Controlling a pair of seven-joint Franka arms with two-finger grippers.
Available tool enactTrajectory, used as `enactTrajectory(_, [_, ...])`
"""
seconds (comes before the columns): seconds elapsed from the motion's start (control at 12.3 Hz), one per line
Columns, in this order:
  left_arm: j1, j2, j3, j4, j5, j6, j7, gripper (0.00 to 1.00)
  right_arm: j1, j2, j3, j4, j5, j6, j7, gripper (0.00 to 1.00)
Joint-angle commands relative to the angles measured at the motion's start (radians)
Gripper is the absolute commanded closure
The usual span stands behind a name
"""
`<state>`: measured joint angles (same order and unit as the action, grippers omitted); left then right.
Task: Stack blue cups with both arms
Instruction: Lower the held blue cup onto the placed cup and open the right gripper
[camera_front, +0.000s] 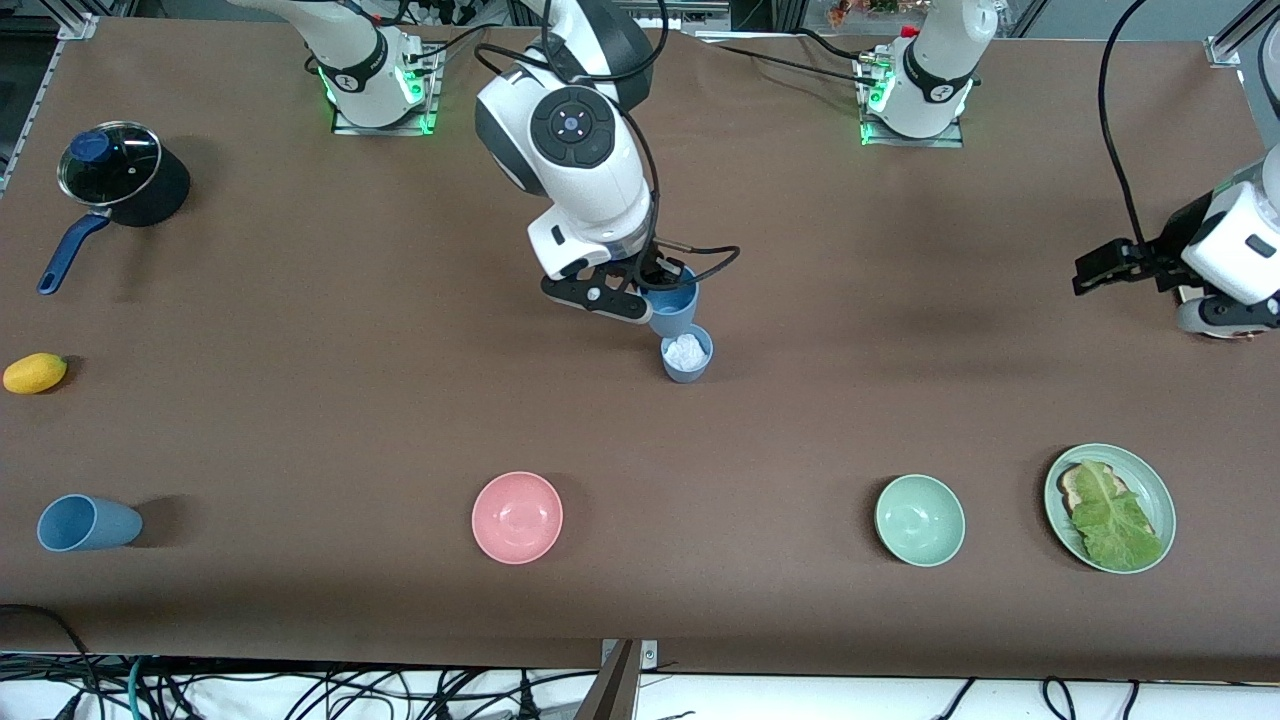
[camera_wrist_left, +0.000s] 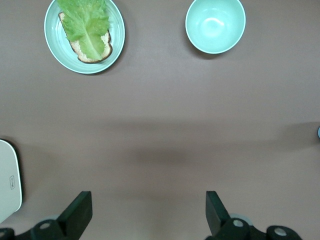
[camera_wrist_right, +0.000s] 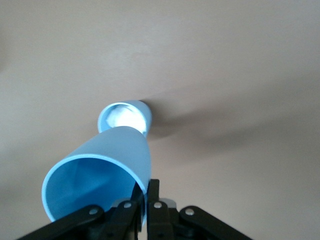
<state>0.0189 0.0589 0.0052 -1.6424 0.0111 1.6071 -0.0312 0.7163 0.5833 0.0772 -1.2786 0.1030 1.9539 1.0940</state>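
Pink bowl (camera_front: 517, 517): on surface (camera_front: 300, 400), nearest the camera. Grey-blue cup (camera_front: 687, 358): upright, farther from the camera than pink bowl, white wad inside. Right end effector (camera_front: 652, 290): pinching sky-blue cup (camera_front: 672, 307) by its rim, just over grey-blue cup. Left end effector (camera_wrist_left: 149, 212): fingers spread, empty, waiting over the surface's left-arm end.

Colours on the brown worktop (camera_front: 300, 400)

Sky-blue cup (camera_front: 672, 305) in black right claw (camera_front: 650, 290); grey-blue cup (camera_front: 687, 358) holding something white; third blue cup (camera_front: 85, 523); pink bowl (camera_front: 517, 517); mint-green bowl (camera_front: 920, 520); pale green plate (camera_front: 1160, 495), green lettuce (camera_front: 1112, 520); yellow lemon (camera_front: 34, 373).
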Motion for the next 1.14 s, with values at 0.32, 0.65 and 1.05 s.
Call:
enactTrajectory(0.32, [-0.002, -0.042, 0.016, -0.042, -0.085, 0.024, 0.028, 0.0, 0.031, 0.064, -0.014, 0.041, 0.008, 0.054, 0.04, 1.0])
enactTrajectory(0.65, [0.0, -0.041, 0.019, -0.039, -0.079, 0.02, 0.028, 0.0, 0.026, 0.093, -0.017, 0.042, -0.011, 0.059, 0.007, 1.0])
enactTrajectory(1.05, [-0.002, -0.034, 0.016, -0.037, -0.051, 0.027, 0.028, 0.0, 0.028, 0.125, -0.017, 0.042, -0.014, 0.106, 0.012, 1.0])
